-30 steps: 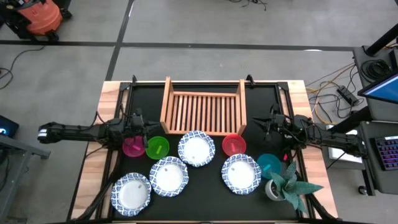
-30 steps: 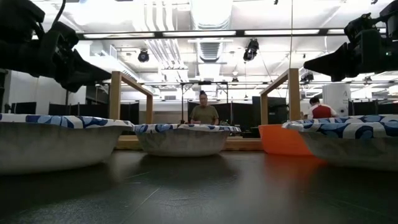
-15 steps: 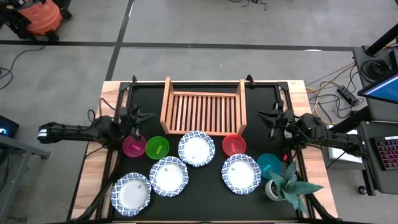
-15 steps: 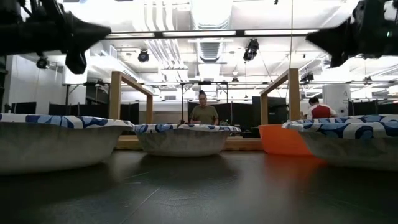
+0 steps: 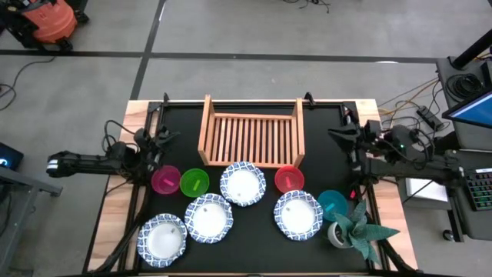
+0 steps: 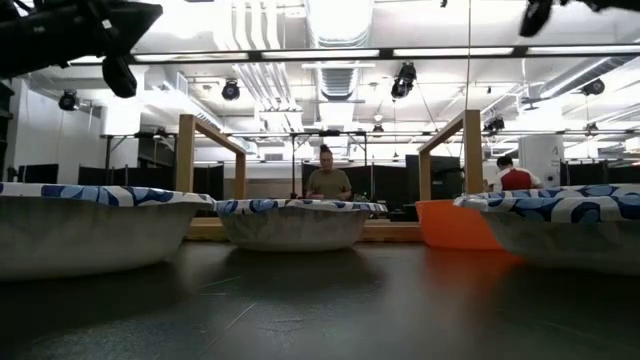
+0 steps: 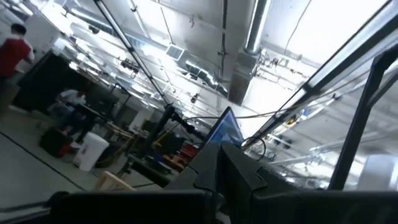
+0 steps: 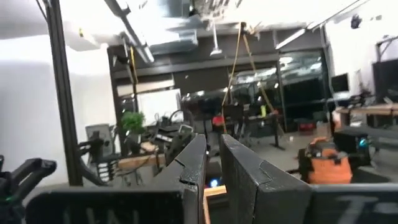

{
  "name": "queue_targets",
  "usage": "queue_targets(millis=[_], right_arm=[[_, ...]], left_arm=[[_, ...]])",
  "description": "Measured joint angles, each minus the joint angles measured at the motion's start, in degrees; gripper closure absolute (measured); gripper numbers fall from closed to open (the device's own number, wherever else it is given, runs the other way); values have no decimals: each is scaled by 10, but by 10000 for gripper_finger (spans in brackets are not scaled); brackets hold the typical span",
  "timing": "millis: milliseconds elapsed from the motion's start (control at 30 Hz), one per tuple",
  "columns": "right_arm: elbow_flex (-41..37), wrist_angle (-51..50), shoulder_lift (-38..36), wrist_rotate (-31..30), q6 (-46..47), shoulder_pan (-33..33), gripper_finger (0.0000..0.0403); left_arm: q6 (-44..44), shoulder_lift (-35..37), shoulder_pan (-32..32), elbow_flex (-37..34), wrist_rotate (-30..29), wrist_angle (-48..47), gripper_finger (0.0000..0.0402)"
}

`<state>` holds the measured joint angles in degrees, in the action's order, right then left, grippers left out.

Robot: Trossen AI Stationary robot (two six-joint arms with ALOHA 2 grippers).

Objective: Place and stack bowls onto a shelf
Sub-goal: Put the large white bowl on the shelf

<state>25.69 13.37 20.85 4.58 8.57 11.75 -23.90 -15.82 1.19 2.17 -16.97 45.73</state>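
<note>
Four white bowls with blue rims sit on the black mat (image 5: 243,184), (image 5: 208,218), (image 5: 162,239), (image 5: 298,215). The pink bowl (image 5: 165,180) and green bowl (image 5: 194,181) stand side by side. The red bowl (image 5: 289,178) sits by the shelf's near right corner, and the teal bowl (image 5: 332,204) is beside the plant. The wooden shelf (image 5: 252,138) stands at the far middle and holds nothing. My left gripper (image 5: 160,139) hangs shut above the table's left edge, beyond the pink bowl. My right gripper (image 5: 339,136) hangs shut near the right edge.
A potted spiky plant (image 5: 355,227) stands at the near right corner. The black frame rails (image 5: 143,192) run along both table sides. In the low view the big bowls (image 6: 293,222) line up in front of the shelf, and people sit in the room behind.
Both grippers have risen and drawn back, the left toward the table's left edge and the right toward its right edge. Both have tipped upward, so the wrist views face the ceiling and the room. No bowl has moved.
</note>
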Motion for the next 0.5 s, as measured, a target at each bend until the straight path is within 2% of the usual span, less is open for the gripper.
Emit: queue_targets(millis=[167, 367, 500], right_arm=[[96, -12, 126, 2, -15, -1, 365], [226, -85, 247, 4, -37, -2, 365], [299, -139, 322, 4, -55, -18, 365]], left_arm=[[-6, -5, 0, 3, 13, 2, 402], [44, -7, 0, 54, 100, -6, 402], [85, -6, 0, 105, 125, -83, 402]])
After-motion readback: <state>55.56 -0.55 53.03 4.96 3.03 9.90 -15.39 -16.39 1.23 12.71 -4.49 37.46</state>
